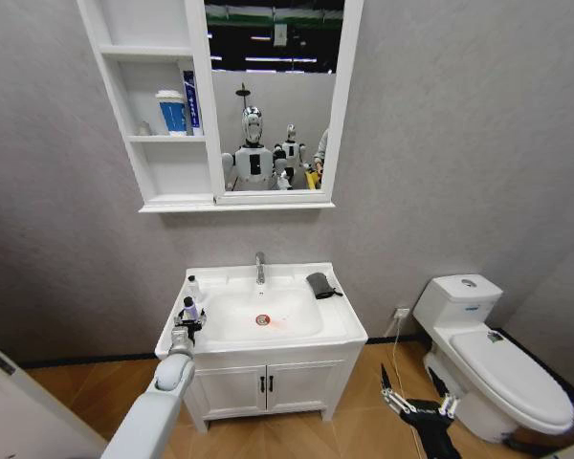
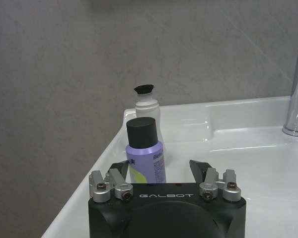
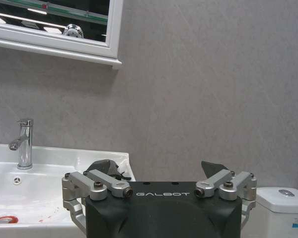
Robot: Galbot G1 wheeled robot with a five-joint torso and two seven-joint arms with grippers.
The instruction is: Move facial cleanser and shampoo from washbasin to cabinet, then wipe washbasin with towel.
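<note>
1. Lilac plastic sits right between my left gripper's (image 2: 160, 174) spread fingers: a purple bottle (image 2: 145, 151) with a black cap, upright, long axis vertical, not yet squeezed.
2. Just beyond it stands a white bottle (image 2: 148, 108) with a dark top, also upright, near the washbasin's (image 2: 248, 148) back corner.
3. My left arm (image 1: 158, 406) reaches up and forward to the basin's left ledge, gripper level.
4. Past my fingers, across the bowl, the chrome tap (image 1: 260, 267) stands upright; the dark towel (image 1: 320, 285) lies flat on the right ledge.
5. Above, the cabinet (image 1: 158, 105) holds a blue-and-white cup (image 1: 172, 112) and a tube (image 1: 190, 100) on its middle shelf.
6. My right gripper (image 1: 416, 405) hangs low beside the vanity, fingers spread, holding nothing.
</note>
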